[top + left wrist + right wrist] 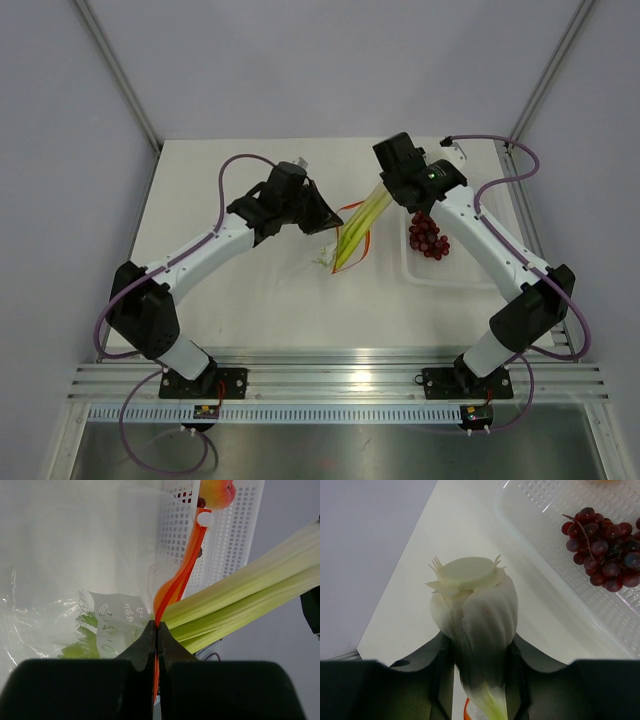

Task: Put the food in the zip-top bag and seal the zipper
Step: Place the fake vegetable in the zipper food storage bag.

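My left gripper (157, 626) is shut on the orange-red zipper (180, 575) of the clear crinkly zip-top bag (100, 580), holding its mouth edge up. My right gripper (480, 680) is shut on the white root end of the pale-green vegetable stalks (475, 605). From above, the stalks (362, 225) slant down-left from the right gripper (392, 188) toward the bag (322, 258), beside the left gripper (318, 215). Green shows through the bag's plastic, so their tips lie inside. The dark red grapes (428, 235) sit in the tray. A peach-like fruit (217, 492) shows at the tray's far side.
A rigid clear perforated tray (440, 275) stands at the right of the white table, under the right arm. The grapes (602, 550) lie on its floor (555, 580). Grey walls enclose the table on three sides, and a metal rail runs along the near edge.
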